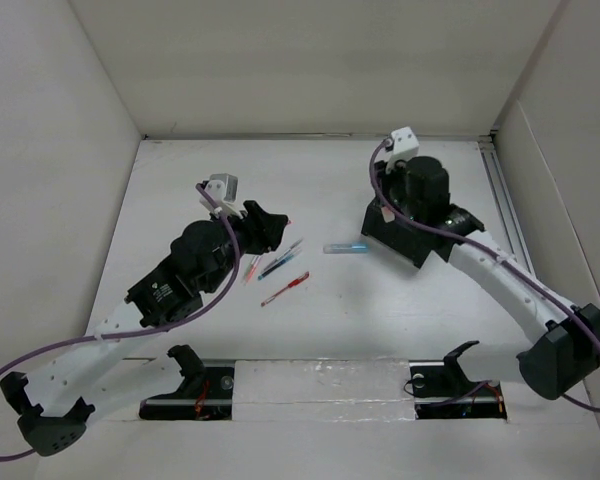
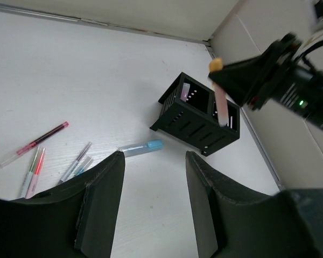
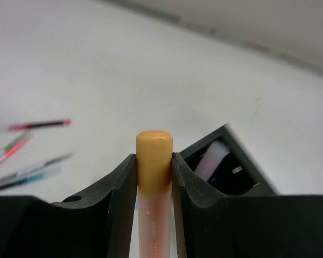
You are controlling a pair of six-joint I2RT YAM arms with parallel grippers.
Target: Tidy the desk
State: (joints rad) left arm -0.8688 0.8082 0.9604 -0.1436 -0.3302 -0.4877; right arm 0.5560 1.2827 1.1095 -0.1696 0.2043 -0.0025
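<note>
Your right claw is closed on a pen. The pen is pale pink with an orange cap, and the cap sticks up above the two fingers. The claw holds it almost upright, right over the black box. The low end of the pen is at the top of the box, but you cannot tell if it is inside a slot. A pale thing like a pen leans in another slot.

Your left claw is open, with a clear gap and nothing in it. It hangs above the worktop and touches nothing.

The worktop is the big white flat top under both arms, with white walls around it. The box sits on it at the far right, under your right arm.

A blue pen lies flat near the box. A red pen lies further left. A few thin pens lie close together near the red pen.
</note>
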